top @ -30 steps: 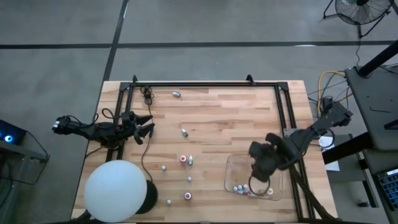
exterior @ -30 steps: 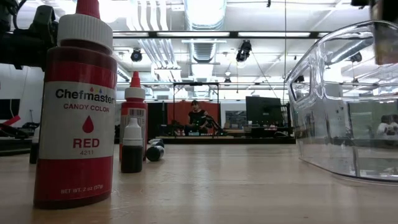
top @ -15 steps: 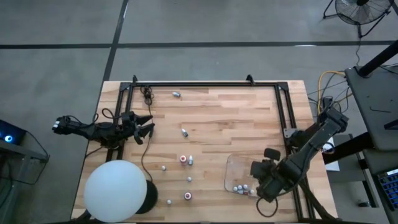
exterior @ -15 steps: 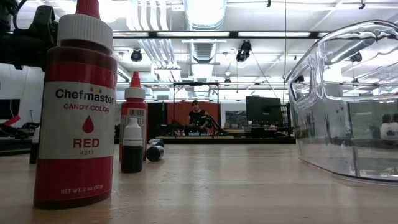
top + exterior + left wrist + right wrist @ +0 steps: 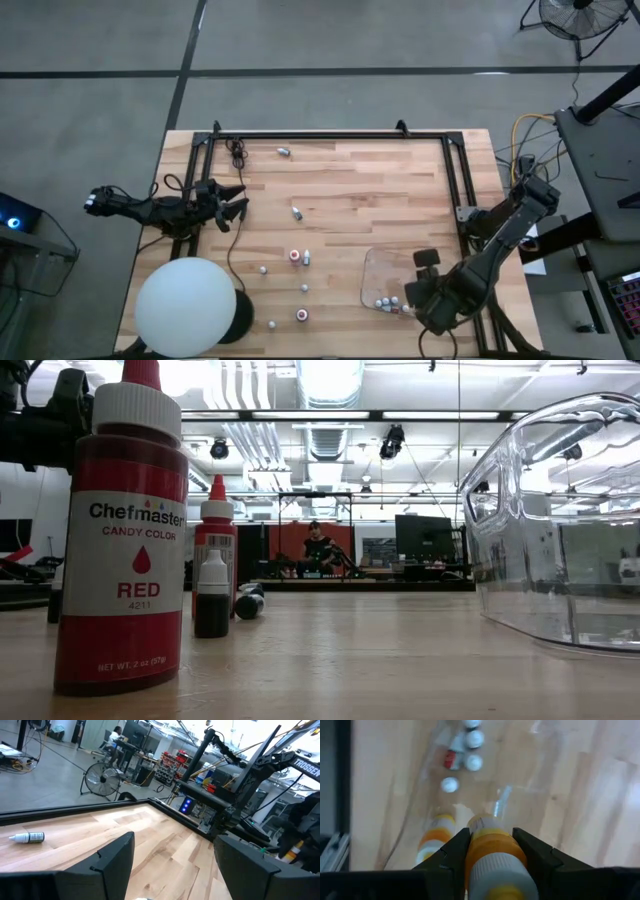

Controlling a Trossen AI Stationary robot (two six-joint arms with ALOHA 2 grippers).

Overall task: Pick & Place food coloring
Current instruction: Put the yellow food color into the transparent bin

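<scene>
Food coloring bottles, tiny, mostly scattered on the wood surface (image 5: 340, 200). One lying down at far edge (image 5: 284, 152), one mid-surface (image 5: 297, 212). Red-capped one (image 5: 294, 256) with a white-capped one just beside it (image 5: 306, 257). Loose singles nearer the front (image 5: 263, 269), (image 5: 305, 288), (image 5: 271, 324), plus another red-capped one (image 5: 301, 315). Small cluster already inside the clear tray (image 5: 375, 270): white caps (image 5: 385, 303). One orange-bodied bottle (image 5: 492, 852) clamped in right end effector (image 5: 492, 847) above the tray.

Red bottle (image 5: 120, 540) label: "Chefmaster CANDY COLOR RED 4211"; arm (image 5: 306, 766): "TROSSEN".
</scene>
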